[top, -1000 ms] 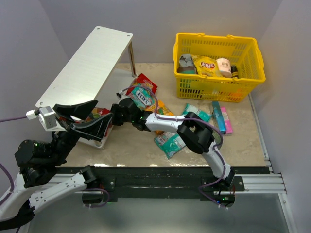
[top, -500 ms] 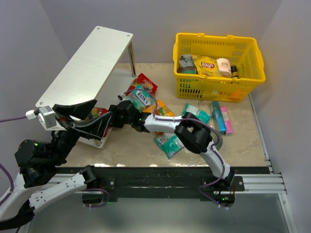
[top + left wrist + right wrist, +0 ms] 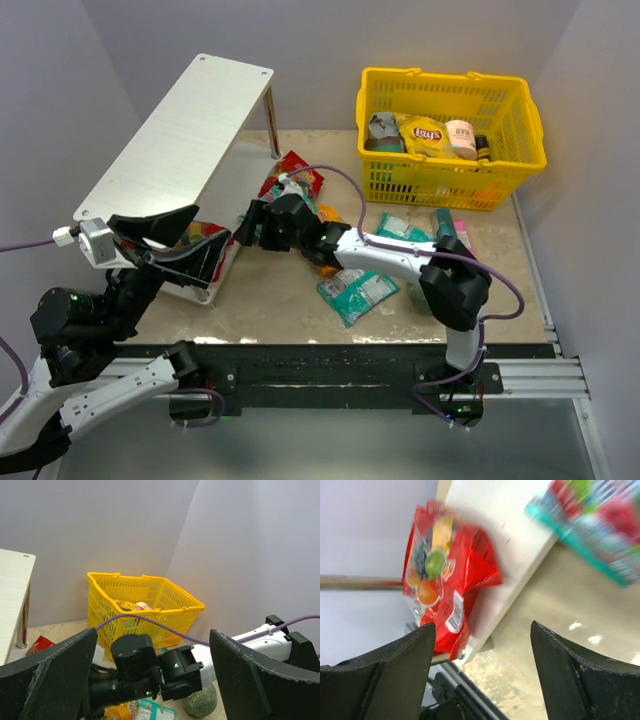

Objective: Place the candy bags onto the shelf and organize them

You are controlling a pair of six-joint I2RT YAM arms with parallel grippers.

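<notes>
The white shelf [image 3: 180, 130] stands at the left of the table. A red candy bag [image 3: 445, 580] lies on its lower tier [image 3: 520, 535], near the corner. My right gripper [image 3: 243, 228] hangs open just off that corner with nothing between its fingers. A blurred teal bag [image 3: 590, 525] lies by the tier's edge. More candy bags are on the table: a red one [image 3: 298, 168], a yellow-orange one [image 3: 330, 215] and two teal ones [image 3: 358, 290] [image 3: 405, 230]. My left gripper [image 3: 210, 232] is wide open and empty above the shelf's near end.
A yellow basket [image 3: 450, 165] with a chip bag and small bottles stands at the back right. Teal and pink tubes [image 3: 455, 245] lie in front of it. A dark green ball [image 3: 200, 702] rests under the right arm. The right arm's purple cable [image 3: 345, 185] loops over the bags.
My right gripper has opened, let go of the red bag on the lower tier and drawn back to the right. The left arm has not moved.
</notes>
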